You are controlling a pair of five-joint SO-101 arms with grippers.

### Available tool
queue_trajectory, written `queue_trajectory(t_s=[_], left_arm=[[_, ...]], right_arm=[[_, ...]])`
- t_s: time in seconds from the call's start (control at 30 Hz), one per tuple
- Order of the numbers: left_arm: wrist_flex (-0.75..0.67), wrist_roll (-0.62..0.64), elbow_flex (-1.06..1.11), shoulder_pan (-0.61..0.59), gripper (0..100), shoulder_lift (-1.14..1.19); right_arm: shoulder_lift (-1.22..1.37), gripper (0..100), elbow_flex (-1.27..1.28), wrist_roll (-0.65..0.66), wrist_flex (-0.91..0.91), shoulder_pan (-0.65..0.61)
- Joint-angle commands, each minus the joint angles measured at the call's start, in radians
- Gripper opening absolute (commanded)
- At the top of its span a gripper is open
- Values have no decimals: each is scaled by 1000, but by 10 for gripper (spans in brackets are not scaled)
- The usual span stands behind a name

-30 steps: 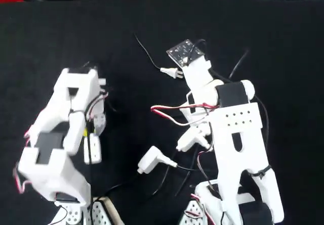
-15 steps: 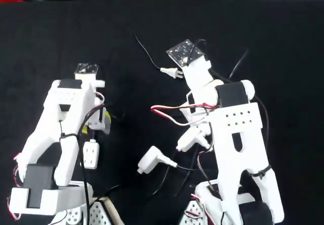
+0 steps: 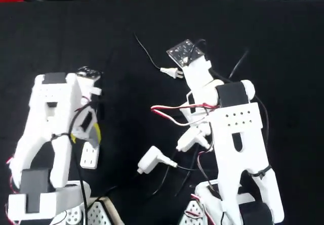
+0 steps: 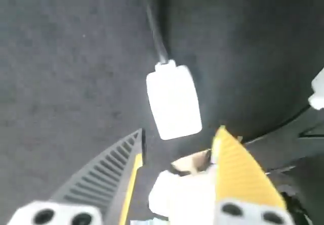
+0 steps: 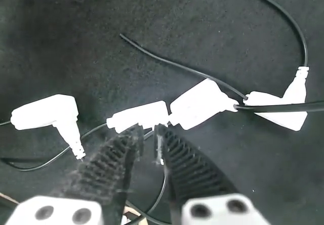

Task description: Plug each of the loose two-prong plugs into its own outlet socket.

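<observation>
If the white socket block [image 4: 173, 101] is to be taken cleanly, it should be gripped across its short sides and well down its body, so that the face meant for the prongs is left free and the block cannot twist when a plug is pushed in. The left gripper [image 4: 180, 133] is held wide, with a grey ribbed finger on one side and a yellow-faced finger on the other, and nothing is held in it. The block lies flat on the black counter [image 3: 263, 38]. Its near end sits just between the two fingertips, the rest lies beyond them, and its cord leads straight away from the gripper. Contact with either finger cannot be made out. A deeper, squarer approach is judged to be needed before the jaws are closed, since a pinch on the end alone could let the block pivot or slip out.

The right gripper [image 5: 147, 132] is set narrow with nothing between its fingers, poised just beside a straight plug [image 5: 137, 116] that is butted against a second socket [image 5: 201, 103] — whether it is fully seated cannot be told. An angled plug [image 5: 46, 113] lies near by with no bare prongs showing, and a small plug [image 3: 172, 72] lies well apart at the far side of the counter — the small one is judged not yet plugged in.
</observation>
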Motion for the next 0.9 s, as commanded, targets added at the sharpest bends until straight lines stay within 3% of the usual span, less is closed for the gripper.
queue_trajectory(t_s=[0.0,0.13,0.27,0.53,0.73,0.87], left_arm=[[25,-112,-2,-77,149,-144],[15,-267,116,-168,97,-382],[-115,-385,351,-223,98,-572],[-450,-345,796,-225,98,-747],[-473,-150,851,-97,98,-824],[-473,-106,831,-24,98,-852]], right_arm=[[-1,51,1,5,-12,14],[-1,51,1,5,-12,14],[-1,51,1,5,-9,14],[-1,51,1,5,-9,14],[-1,51,1,5,-12,14],[-1,51,13,5,-17,14]])
